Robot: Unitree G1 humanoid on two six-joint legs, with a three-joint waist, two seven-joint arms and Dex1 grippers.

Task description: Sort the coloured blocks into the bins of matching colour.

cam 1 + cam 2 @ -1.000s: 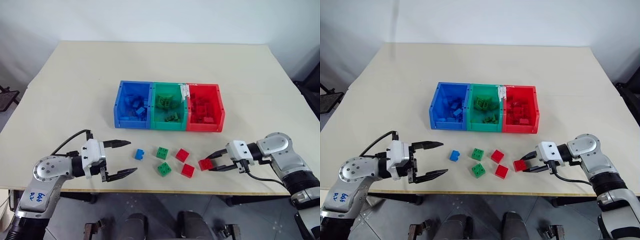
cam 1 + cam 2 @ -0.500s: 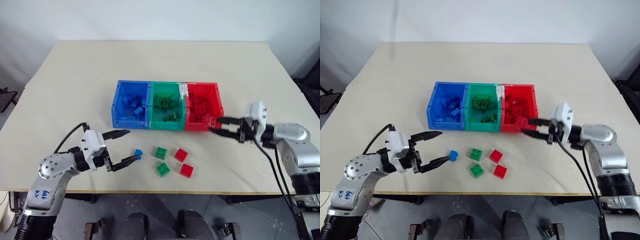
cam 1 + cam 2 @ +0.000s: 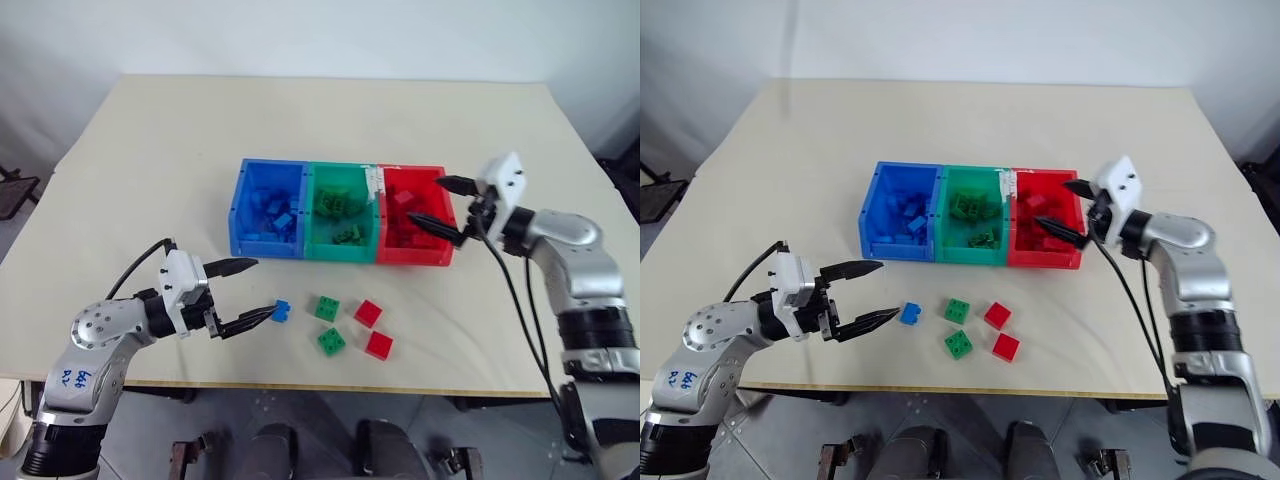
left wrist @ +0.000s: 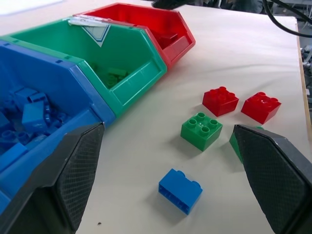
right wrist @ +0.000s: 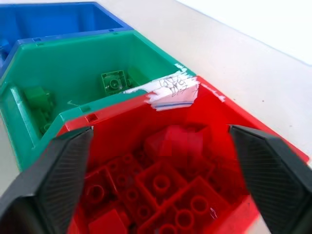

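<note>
Over the red bin (image 3: 441, 215) is where my right gripper (image 3: 438, 204) sits, fingers spread wide with nothing between them, pointing in across the bin's right-hand wall. From the right wrist view I'm looking straight down into a pile of red bricks (image 5: 161, 183), and one red brick (image 5: 173, 140) looks blurred above the heap; can't tell if it's resting on the pile or not. A torn white label (image 5: 171, 89) sits on the wall between the red bin and the green bin (image 3: 341, 183).

The left gripper (image 3: 247, 293) is down near the front of the table (image 3: 150, 140), also wide open and holding nothing. Its lower fingertip is just beside the blue block (image 3: 281, 311), which lies flat on the table; whether they touch I can't tell.

Moving right from there, two green blocks, one nearer the bins (image 3: 326, 307) and one nearer the table edge (image 3: 331, 341). Then two red blocks, one (image 3: 368, 312) near the bins and one (image 3: 379, 345) near the edge. All five sit loose on the table in front of the bins, apart from each other.

The blue bin (image 3: 240, 212) on the left has blue bricks in it, and the green one has a few green bricks.
</note>
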